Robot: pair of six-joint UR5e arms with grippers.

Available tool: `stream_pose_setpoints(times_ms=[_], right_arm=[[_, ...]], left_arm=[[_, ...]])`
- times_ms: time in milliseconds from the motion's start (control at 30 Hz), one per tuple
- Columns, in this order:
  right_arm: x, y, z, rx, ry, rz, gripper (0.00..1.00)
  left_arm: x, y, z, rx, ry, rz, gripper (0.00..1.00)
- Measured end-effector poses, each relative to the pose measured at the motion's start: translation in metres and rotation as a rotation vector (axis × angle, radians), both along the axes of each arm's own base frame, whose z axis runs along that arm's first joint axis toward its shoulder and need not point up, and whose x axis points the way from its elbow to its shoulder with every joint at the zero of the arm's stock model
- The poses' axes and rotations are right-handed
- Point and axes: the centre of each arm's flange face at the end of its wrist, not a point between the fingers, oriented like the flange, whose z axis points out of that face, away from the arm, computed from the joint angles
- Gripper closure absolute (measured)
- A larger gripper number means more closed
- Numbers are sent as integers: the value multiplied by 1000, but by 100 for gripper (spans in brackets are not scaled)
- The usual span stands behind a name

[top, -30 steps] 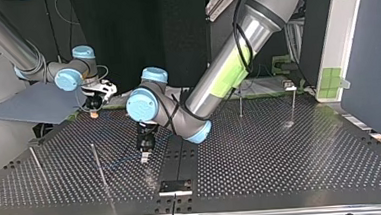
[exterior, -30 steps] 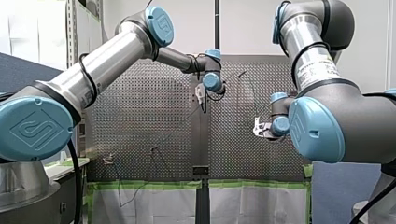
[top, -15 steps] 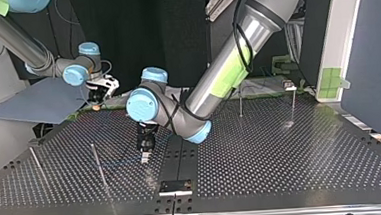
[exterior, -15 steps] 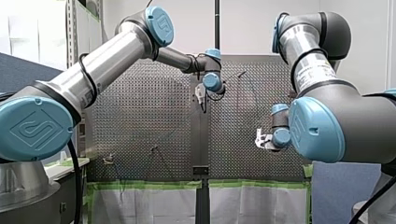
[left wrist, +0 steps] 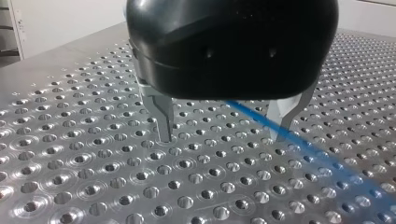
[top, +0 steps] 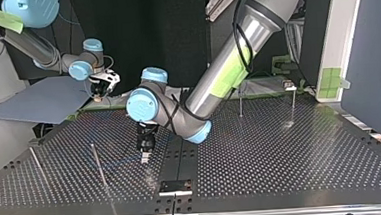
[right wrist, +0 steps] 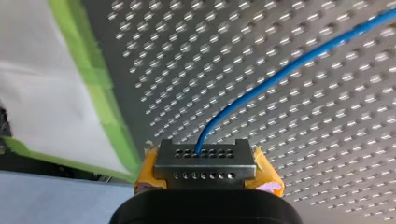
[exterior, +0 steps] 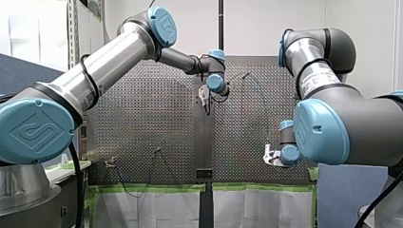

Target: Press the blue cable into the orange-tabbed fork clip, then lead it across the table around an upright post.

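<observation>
Left wrist view: your left jaws point straight down, spread, over the perforated metal surface (left wrist: 70, 154); your raised right jaws clench the thin blue cable (right wrist: 261, 87).

The only marks to be made out stand on the arms, in the front view. At the near left, the big blue joint cap (exterior: 35, 130) on my left arm's shoulder carries an embossed emblem: a rounded square set on its corner like a diamond, with a looping line inside it, a maker's sign and not letters. The smaller blue cap (exterior: 162, 26) at the same arm's elbow, higher and farther off, bears the same emblem. At the right, the silver tube of my right arm has a label (exterior: 319, 76) with lines of dark print (too small to read). No word or number is legible in any view.
</observation>
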Motion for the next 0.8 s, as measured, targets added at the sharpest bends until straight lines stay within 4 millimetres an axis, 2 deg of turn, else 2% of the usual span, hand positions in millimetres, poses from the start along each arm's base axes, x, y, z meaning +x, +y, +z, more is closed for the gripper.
stream_pose_setpoints(times_ms=[200,467,800], right_arm=[[-11,-1,-18,8,2,-18,100],[-27,2,-53,25,1,-43,100],[-39,-2,-63,7,-9,-64,100]], left_arm=[[0,0,0,0,1,0,0],[0,0,0,-1,1,0,0],[0,0,0,-4,3,0,0]])
